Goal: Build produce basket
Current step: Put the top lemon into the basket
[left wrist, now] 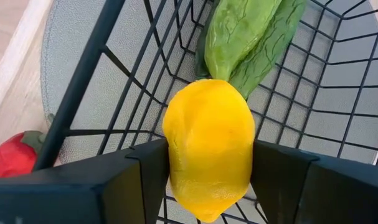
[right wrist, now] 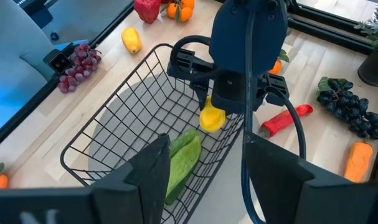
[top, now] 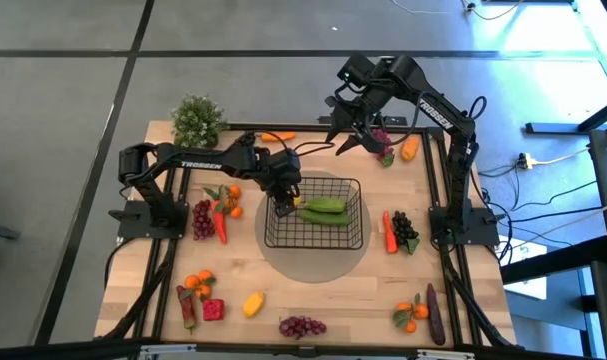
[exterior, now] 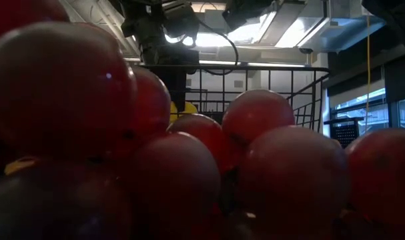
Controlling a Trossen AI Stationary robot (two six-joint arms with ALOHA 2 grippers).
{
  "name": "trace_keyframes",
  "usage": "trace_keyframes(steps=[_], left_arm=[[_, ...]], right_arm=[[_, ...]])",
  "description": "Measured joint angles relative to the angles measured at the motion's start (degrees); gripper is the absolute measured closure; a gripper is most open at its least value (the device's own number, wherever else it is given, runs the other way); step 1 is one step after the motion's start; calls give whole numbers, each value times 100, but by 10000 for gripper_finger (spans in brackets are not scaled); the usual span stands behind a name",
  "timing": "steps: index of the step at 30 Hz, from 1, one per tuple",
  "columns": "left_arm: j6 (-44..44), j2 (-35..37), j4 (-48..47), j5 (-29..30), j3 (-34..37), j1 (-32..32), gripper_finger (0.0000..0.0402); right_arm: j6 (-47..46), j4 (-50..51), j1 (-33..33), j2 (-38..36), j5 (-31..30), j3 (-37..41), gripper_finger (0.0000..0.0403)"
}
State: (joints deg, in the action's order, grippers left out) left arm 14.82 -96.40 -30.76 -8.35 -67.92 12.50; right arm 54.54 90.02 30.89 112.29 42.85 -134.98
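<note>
**Lemon over the basket, most produce left outside**

The wooden bench [top: 313, 300] carried everything. At its middle sat the black wire basket [top: 351, 240], and in it lay only the green cucumbers [top: 323, 210], against the far side. I judged the job barely begun.

My left gripper [top: 284, 200] hung just inside the basket's left rim, its fingers [left wrist: 145, 180] clamped on a yellow lemon [left wrist: 208, 155] that had not yet been let go; the wrist view showed it above the mesh, just beside the cucumbers. My right gripper [top: 351, 135] waited over the far edge of the bench, jaws apart and holding nothing, looking down at the basket.

Much was left on the bench. Near the left edge lay red grapes [top: 203, 218] beside a red pepper [top: 221, 222] and small oranges [top: 233, 192]. By the right edge were dark grapes [top: 405, 232] and a carrot [top: 390, 232]. Along the near edge lay another lemon [top: 253, 303], more red grapes [top: 302, 326], oranges [top: 411, 316] and a purple eggplant [top: 435, 314] toward the right corner. A leafy potted plant [top: 197, 120] stood at the far left corner.
</note>
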Motion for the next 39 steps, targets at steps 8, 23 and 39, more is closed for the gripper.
trace_keyframes(steps=[8,23,39], left_arm=[[149,0,0,-124,0,-25,247],[-507,24,-23,-183,9,-58,244],[-2058,35,-1239,411,-1051,-345,246]], right_arm=[[136,0,-2,0,11,-2,209],[147,0,0,0,29,-2,209],[147,0,0,0,29,-2,209]])
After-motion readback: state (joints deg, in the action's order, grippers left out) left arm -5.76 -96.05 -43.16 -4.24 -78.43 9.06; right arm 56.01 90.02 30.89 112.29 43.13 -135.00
